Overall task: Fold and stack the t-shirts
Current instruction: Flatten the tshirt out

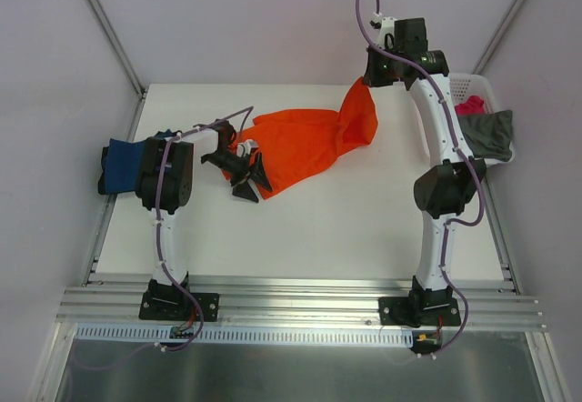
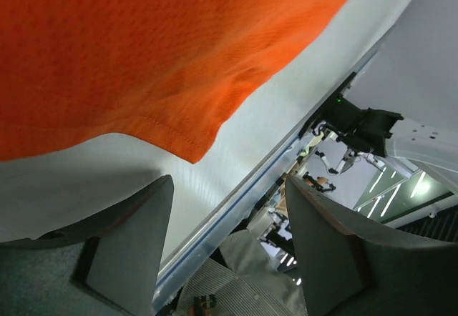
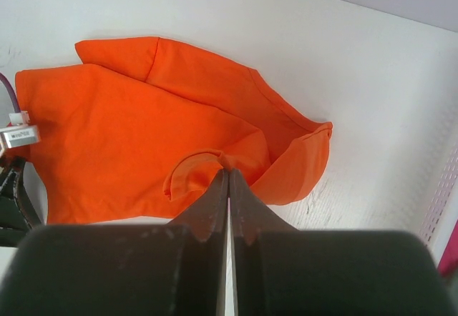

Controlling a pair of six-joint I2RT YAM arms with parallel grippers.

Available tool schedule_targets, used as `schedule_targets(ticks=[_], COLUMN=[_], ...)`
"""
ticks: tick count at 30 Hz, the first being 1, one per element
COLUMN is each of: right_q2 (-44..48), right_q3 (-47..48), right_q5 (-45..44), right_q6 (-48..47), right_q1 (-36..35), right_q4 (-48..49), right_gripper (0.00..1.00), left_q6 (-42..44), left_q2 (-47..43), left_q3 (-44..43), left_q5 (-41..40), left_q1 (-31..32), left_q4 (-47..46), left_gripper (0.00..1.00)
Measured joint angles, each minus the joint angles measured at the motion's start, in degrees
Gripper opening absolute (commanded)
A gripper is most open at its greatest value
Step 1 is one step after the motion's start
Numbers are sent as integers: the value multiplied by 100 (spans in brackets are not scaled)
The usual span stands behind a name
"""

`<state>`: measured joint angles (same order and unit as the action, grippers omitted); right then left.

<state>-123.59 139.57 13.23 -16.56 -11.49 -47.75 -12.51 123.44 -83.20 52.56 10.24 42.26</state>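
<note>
The right claw [image 3: 227, 179] is pinched shut on a fold of the orange t-shirt [image 3: 143, 137], holding that end up so the cloth trails down and away beneath it onto the surface [image 3: 343, 66]. The left claw [image 2: 229, 187] gapes empty, the hem corner [image 2: 193, 153] just ahead of it, likely poised to take it.

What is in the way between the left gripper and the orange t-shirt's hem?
Nothing visible. The open left gripper sits just off the hem corner of the bright orange cloth t-shirt, with only the white table showing between them.
</note>
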Motion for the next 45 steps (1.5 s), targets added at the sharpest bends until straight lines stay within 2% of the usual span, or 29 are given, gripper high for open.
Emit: schedule_targets(ticks=[10,14,17,18,21,24,26,29,39,45], right_q2=[-87,-87,-87,-87,-87,-87,-87,-90,-184,-98], right_q3=[164,164,164,164,164,164,164,168,385,382], right_q5=[-2,0,0,0,-2,-2,-2,-2,-153,-302], right_q6=[0,0,0,0,0,-2,-2,-2,-63,-208], right_q1=[0,15,28,39,68,81,85,90,90,114], right_q4=[37,37,37,37,39,39,39,39,55,50], right_gripper=[1,1,1,1,1,1,1,1,1,1], left_q6=[-212,-315,-343,-350,-376,-407,-420,-417,-282,280], left_q2=[-13,-9,22,42,131,186,192,192,-153,-946], left_q3=[83,-59,-199,-236,-323,-352,-352,-326,-304,-772], left_q5=[-426,-682,-898,-957,-1045,-1075,-1088,-1176,-1683,-2306], left_q1=[264,339,404,411,457,483,483,483,468,348], left_q4=[59,120,61,42,4,-4,-4,-81,-107,17], left_gripper=[64,58,45,45,33,28,11,0,0,0])
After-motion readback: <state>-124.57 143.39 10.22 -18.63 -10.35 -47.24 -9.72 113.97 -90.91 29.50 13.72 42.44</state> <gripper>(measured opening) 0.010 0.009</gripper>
